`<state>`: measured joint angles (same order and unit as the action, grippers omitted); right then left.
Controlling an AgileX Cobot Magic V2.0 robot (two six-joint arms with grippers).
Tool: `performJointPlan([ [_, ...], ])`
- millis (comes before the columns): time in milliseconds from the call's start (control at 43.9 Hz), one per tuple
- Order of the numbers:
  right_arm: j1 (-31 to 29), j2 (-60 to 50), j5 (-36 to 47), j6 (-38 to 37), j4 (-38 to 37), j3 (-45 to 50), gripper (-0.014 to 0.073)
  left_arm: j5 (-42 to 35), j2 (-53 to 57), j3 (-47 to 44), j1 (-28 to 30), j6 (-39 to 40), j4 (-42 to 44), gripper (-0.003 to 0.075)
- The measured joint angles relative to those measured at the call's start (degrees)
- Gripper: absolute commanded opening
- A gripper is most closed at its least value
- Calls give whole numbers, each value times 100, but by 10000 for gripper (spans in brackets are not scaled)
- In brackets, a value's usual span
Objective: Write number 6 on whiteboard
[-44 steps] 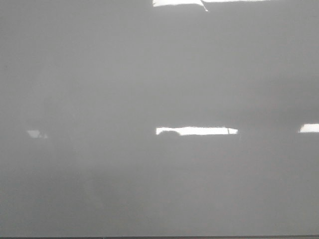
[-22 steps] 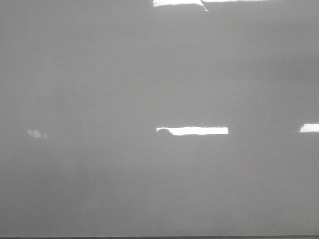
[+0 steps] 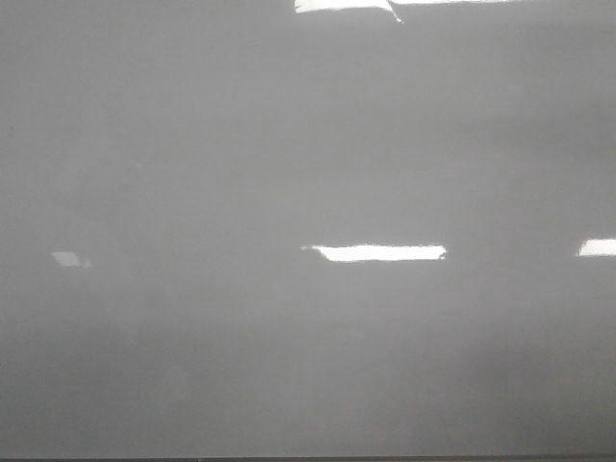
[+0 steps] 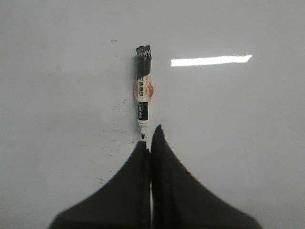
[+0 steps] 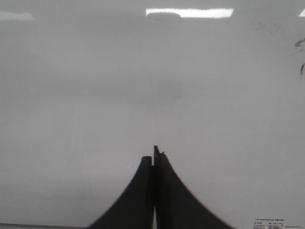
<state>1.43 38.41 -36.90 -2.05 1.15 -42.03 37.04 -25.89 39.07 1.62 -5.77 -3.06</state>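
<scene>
Your whiteboard [image 3: 192,144] lies flat as the worktop and fills the front view down to its dark near edge, glossy, blank, with no number 6 yet visible on it. A marker [image 4: 143,98] lies loose on the board, its nib just ahead of your left tool [image 4: 150,139], whose jaws are pressed together on nothing, so it would have to part them before picking up the marker. Your right tool [image 5: 154,155] is likewise closed and empty, over bare board.
</scene>
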Motion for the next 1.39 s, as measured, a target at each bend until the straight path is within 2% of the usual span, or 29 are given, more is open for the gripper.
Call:
performJointPlan([
  [46,0,84,-20,54,0,0,44,4,-37,-14,0,0,0,74],
  [91,0,178,-23,121,36,0,170,13,-76,-14,0,0,0,158],
  [205,0,272,-29,165,124,0,459,13,-176,-14,0,-10,24,442],
  [274,0,273,-37,159,145,0,578,13,-271,-14,0,-10,47,550],
  [319,0,273,-37,168,150,0,612,13,-320,-14,0,-10,50,585],
  [501,13,273,-43,205,243,0,591,13,-595,-14,0,-10,77,585],
  [615,236,273,-52,205,265,0,591,13,-921,52,0,-10,111,585],
  [843,528,312,-52,279,306,0,591,13,-2010,496,0,-10,132,585],
  [1140,528,330,-52,305,306,0,591,-141,-3543,1138,0,-10,132,585],
  [1390,528,330,-52,305,306,0,591,-481,-4384,1401,21,0,169,585],
])
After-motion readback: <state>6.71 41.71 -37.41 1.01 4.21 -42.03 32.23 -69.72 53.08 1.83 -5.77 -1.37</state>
